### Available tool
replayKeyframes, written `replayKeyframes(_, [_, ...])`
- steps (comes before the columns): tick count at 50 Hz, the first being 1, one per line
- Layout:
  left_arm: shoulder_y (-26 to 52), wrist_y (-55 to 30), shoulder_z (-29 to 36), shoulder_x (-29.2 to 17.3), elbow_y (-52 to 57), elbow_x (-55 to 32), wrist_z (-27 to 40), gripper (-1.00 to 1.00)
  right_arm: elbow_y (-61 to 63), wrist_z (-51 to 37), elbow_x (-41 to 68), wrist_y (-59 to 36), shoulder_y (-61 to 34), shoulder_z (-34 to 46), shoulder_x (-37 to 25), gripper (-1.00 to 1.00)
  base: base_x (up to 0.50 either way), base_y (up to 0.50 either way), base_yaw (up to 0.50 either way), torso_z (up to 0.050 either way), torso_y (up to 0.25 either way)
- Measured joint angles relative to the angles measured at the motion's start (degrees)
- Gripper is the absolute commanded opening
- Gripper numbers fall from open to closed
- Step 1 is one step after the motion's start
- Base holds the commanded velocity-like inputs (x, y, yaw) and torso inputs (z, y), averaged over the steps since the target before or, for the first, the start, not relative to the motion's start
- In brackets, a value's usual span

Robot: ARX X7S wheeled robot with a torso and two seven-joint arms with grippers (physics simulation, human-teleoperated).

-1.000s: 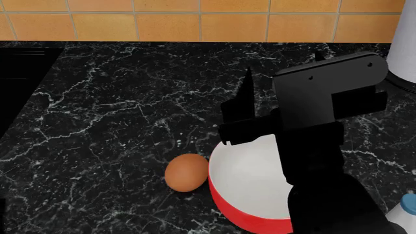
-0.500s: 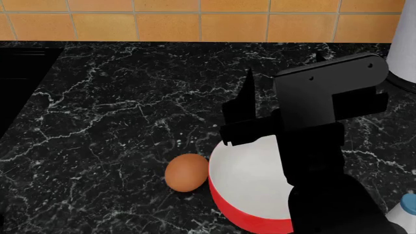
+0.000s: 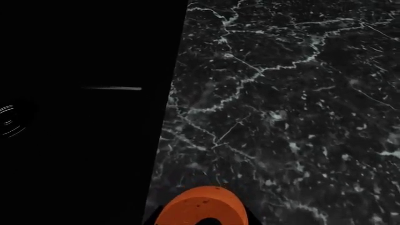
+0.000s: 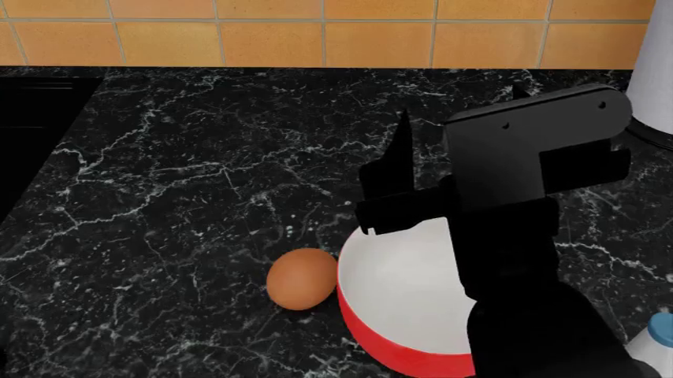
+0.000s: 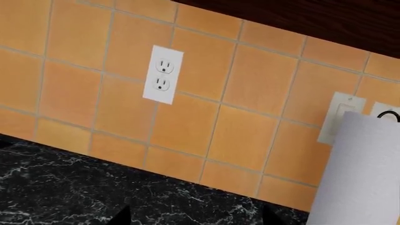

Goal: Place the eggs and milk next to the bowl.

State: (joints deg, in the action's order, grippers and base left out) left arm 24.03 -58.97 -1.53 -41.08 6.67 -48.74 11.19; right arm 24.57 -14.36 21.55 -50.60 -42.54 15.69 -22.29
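Note:
The red bowl [image 4: 395, 346] with a white inside sits on the black marble counter [image 4: 189, 181] near the front. One brown egg [image 4: 302, 278] lies on the counter, touching the bowl's left side. The milk bottle's light-blue cap [image 4: 661, 327] shows at the lower right edge, right of the bowl. My right gripper [image 4: 455, 134] hangs above the bowl's far rim, open and empty; in the right wrist view [image 5: 194, 218] its fingertips stand wide apart. My left gripper [image 3: 200, 221] is shut on the second egg [image 3: 198, 205] above the counter, out of the head view.
A tall white paper-towel roll [image 5: 362, 173] stands at the back right, also seen in the head view [image 4: 654, 63]. An orange tiled wall [image 4: 315, 31] with an outlet [image 5: 162, 75] backs the counter. A flat black surface [image 3: 81, 117] borders the counter's left edge.

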Motion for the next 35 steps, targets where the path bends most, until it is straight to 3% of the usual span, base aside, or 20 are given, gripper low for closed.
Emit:
replayKeyframes(14, [0.08,-3.50,-0.32,-2.40,8.51,-4.52,-0.53,-1.00,1.08,-0.22,0.75,-0.20,0.32,-0.75,-0.28,1.00,0.00,0.00,0.00,0.000,0.000])
replayKeyframes(35, [0.96,-4.91,4.66,-7.46,20.50,-6.90,-7.61,-1.00,2.47,-0.64,1.68,-0.67,0.68,-1.49,-0.64,1.00,0.00,0.00,0.00,0.000,0.000])
